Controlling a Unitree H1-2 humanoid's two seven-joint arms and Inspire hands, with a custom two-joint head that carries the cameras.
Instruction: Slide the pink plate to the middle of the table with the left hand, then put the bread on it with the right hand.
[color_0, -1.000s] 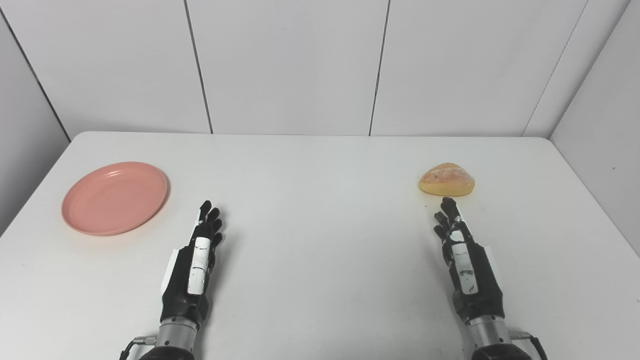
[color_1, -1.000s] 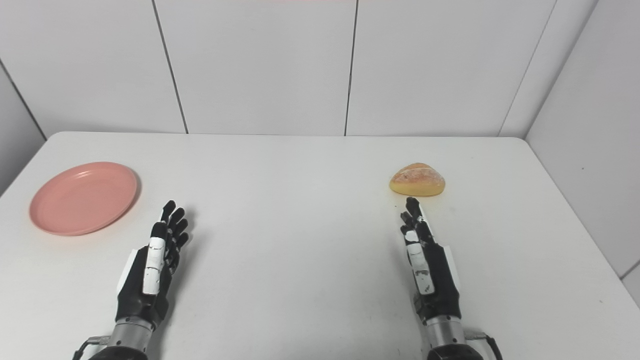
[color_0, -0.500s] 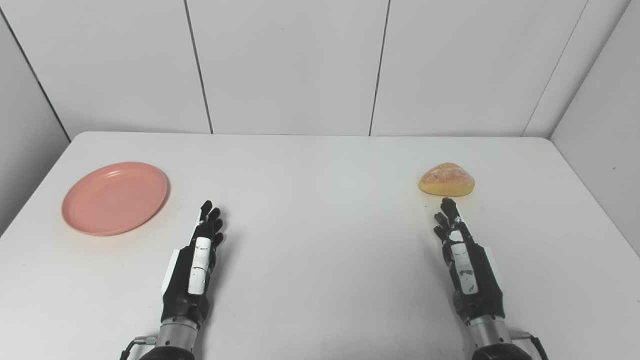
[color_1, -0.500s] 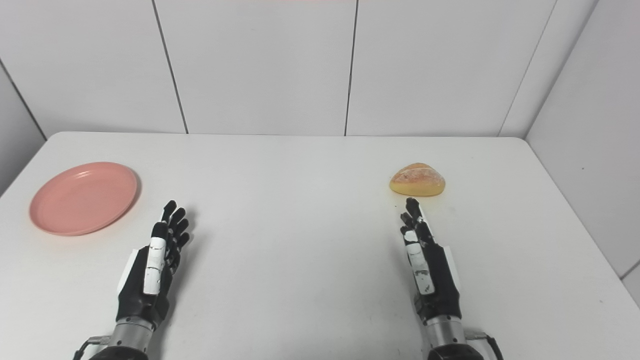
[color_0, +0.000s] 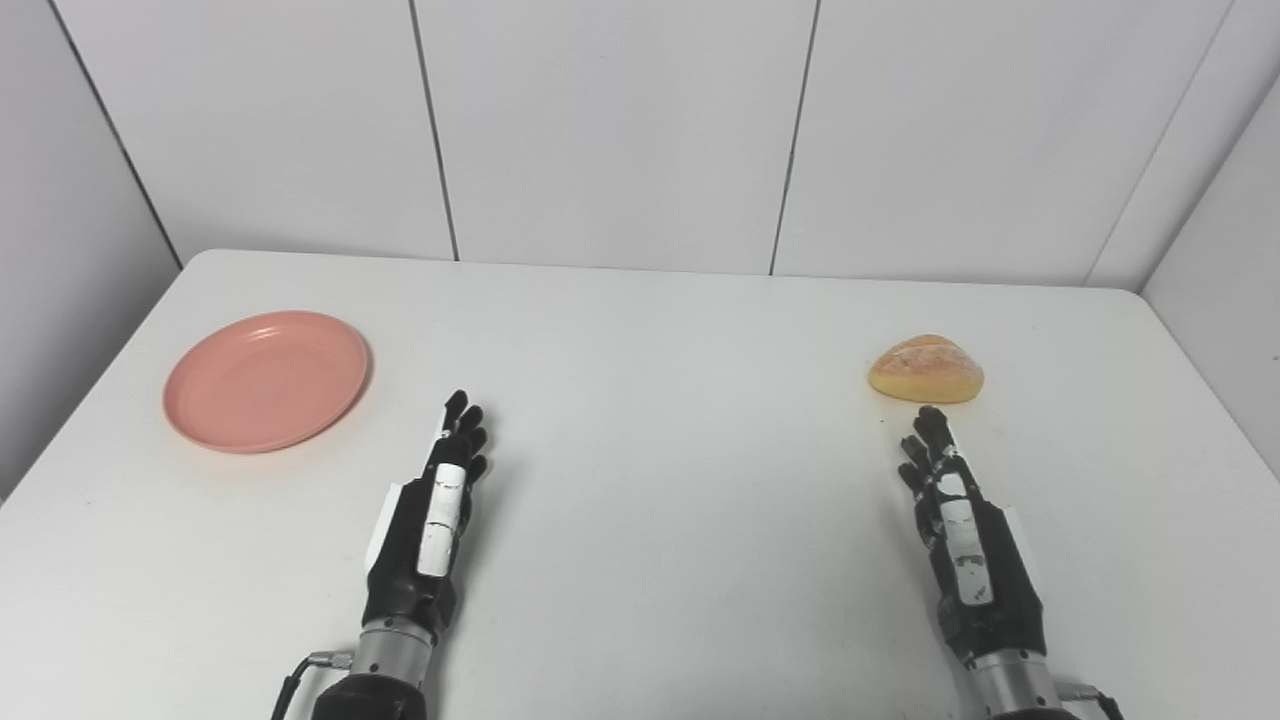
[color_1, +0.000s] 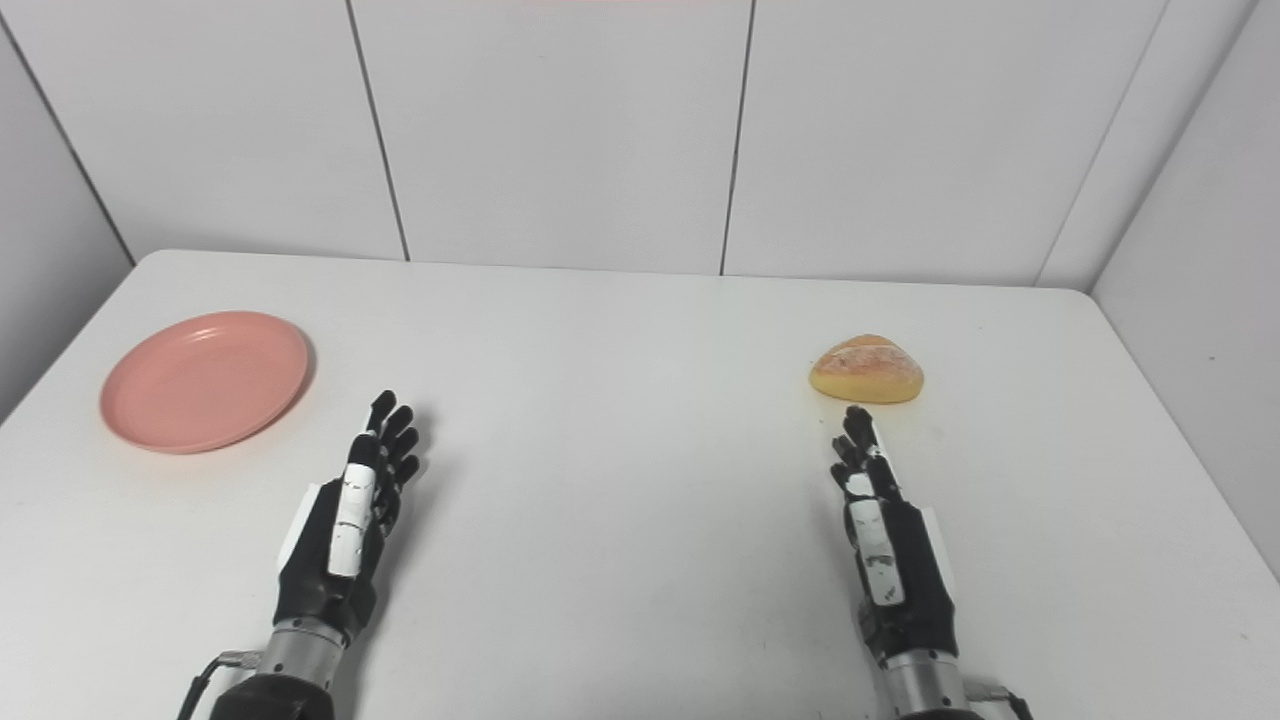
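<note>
Item count on the white rectangular table (color_0: 660, 330): one round pink plastic plate (color_0: 266, 380), one golden-brown domed bread roll (color_0: 925, 369), and two black-and-white robot hands, left hand (color_0: 432, 522) and right hand (color_0: 962, 530).

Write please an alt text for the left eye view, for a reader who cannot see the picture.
Two black robot hands rest open on a white table, holding nothing: the left hand near a pink plate at the table's left side, the right hand just short of a golden bread roll at its right. White wall panels stand behind.
</note>
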